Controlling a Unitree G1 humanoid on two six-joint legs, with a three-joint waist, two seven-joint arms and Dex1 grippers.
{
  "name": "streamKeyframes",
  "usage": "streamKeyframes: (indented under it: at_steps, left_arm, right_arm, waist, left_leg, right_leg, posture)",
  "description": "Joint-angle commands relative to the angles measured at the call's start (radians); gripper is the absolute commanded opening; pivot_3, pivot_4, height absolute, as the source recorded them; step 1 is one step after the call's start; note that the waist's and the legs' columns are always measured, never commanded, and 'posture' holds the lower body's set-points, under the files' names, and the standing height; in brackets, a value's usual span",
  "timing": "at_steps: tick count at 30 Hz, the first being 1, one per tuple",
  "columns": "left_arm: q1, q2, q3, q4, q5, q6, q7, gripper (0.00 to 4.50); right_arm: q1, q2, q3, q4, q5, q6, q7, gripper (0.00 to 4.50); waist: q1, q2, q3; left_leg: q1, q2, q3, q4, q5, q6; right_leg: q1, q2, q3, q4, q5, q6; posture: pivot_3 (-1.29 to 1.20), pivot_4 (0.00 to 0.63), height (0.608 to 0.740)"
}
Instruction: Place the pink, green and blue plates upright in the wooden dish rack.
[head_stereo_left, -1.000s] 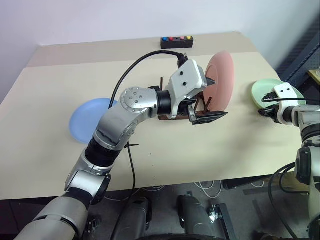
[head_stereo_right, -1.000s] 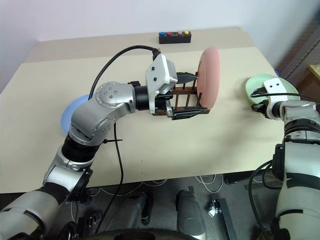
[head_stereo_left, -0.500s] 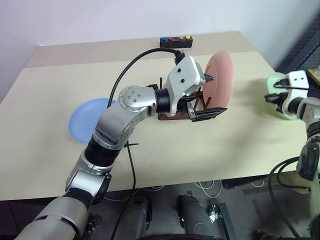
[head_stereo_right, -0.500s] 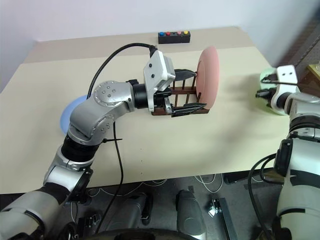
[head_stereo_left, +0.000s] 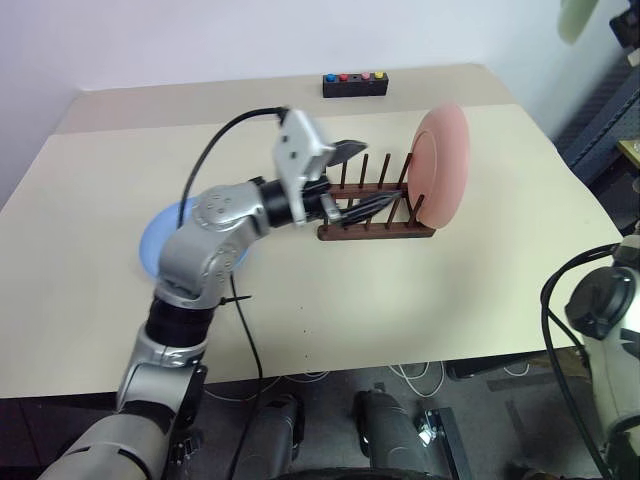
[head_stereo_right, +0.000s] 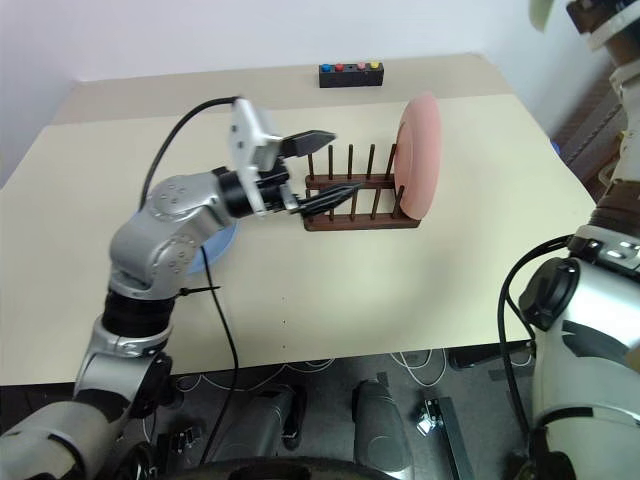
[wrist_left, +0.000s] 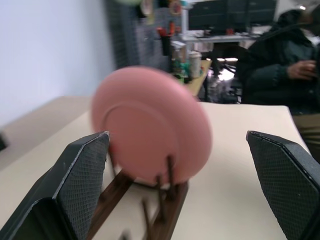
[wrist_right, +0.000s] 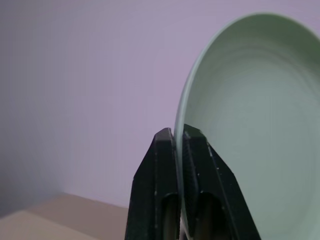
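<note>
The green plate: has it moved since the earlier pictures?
Yes. The green plate, then lying flat on the table far right of the wooden dish rack, is now lifted high above it, pinched in the right tool.

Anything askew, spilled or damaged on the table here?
Nothing stands out. The pink plate stands upright at the right end of the wooden dish rack, the blue plate lies flat on the table, and the right claw pinches the green plate by its rim.
</note>
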Motion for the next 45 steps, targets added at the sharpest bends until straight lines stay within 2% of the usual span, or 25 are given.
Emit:
streamKeyframes:
  at_steps: [1, 4, 10, 14, 20, 27, 45]
  left_arm:
    - [0.041, 0.03, 0.071, -0.036, -0.073, -0.019, -0.044, 4.5]
    - [0.107, 0.075, 0.119, -0.018, -0.1, -0.036, -0.082, 4.5]
    - [0.173, 0.142, 0.168, 0.011, -0.119, -0.096, -0.152, 4.5]
    - [0.206, 0.14, 0.176, -0.001, -0.133, -0.095, -0.143, 4.5]
    - [0.257, 0.14, 0.192, -0.025, -0.148, -0.118, -0.134, 4.5]
    - [0.283, 0.116, 0.176, -0.048, -0.161, -0.154, -0.128, 4.5]
    - [0.295, 0.122, 0.144, -0.076, -0.157, -0.175, -0.131, 4.5]
  right_arm:
    - [-0.016, 0.021, -0.035, -0.168, 0.153, 0.086, -0.062, 0.06]
    - [-0.033, 0.073, -0.085, -0.217, 0.384, 0.225, -0.154, 0.06]
    - [0.101, 0.146, -0.101, -0.276, 0.69, 0.376, -0.292, 0.06]
    - [0.216, 0.191, -0.074, -0.318, 0.763, 0.385, -0.353, 0.06]
    - [0.331, 0.246, -0.042, -0.376, 0.8, 0.338, -0.404, 0.06]
    - [0.405, 0.247, -0.007, -0.389, 0.813, 0.319, -0.411, 0.06]
    - [0.551, 0.23, 0.108, -0.39, 0.674, 0.287, -0.334, 0.06]
  waist:
    - [0.005, 0.0, 0.0]
    - [0.018, 0.0, 0.0]
    - [0.025, -0.001, -0.001]
    - [0.022, -0.001, -0.001]
    - [0.018, -0.001, -0.001]
    - [0.022, -0.001, -0.001]
    - [0.021, -0.001, -0.001]
  left_leg:
    - [0.0, 0.0, 0.0, 0.0, 0.0, 0.0]
    - [0.0, 0.0, 0.0, 0.0, 0.0, 0.0]
    - [0.0, 0.0, -0.001, 0.0, 0.0, 0.001]
    - [-0.001, 0.0, 0.0, 0.0, 0.0, 0.001]
    - [0.0, 0.001, 0.0, -0.001, 0.0, 0.001]
    - [-0.001, 0.001, 0.0, -0.001, 0.0, 0.001]
    - [0.0, 0.001, 0.001, -0.001, 0.0, 0.001]
  right_leg:
    - [0.0, 0.0, 0.0, 0.0, 0.0, 0.0]
    - [0.0, 0.0, 0.0, -0.001, 0.0, 0.0]
    - [0.001, -0.001, 0.0, -0.002, 0.001, -0.001]
    - [0.0, -0.001, 0.0, -0.002, 0.001, -0.002]
    - [-0.001, 0.0, 0.0, -0.001, 0.001, -0.002]
    - [-0.001, 0.0, 0.0, -0.002, 0.001, -0.002]
    - [0.0, 0.001, 0.0, -0.002, 0.001, -0.002]
  posture:
    - [0.0, 0.15, 0.74]
    - [0.0, 0.15, 0.74]
    - [0.0, 0.15, 0.74]
    - [0.0, 0.15, 0.74]
    - [0.0, 0.15, 0.74]
    - [0.0, 0.15, 0.74]
    - [0.0, 0.15, 0.74]
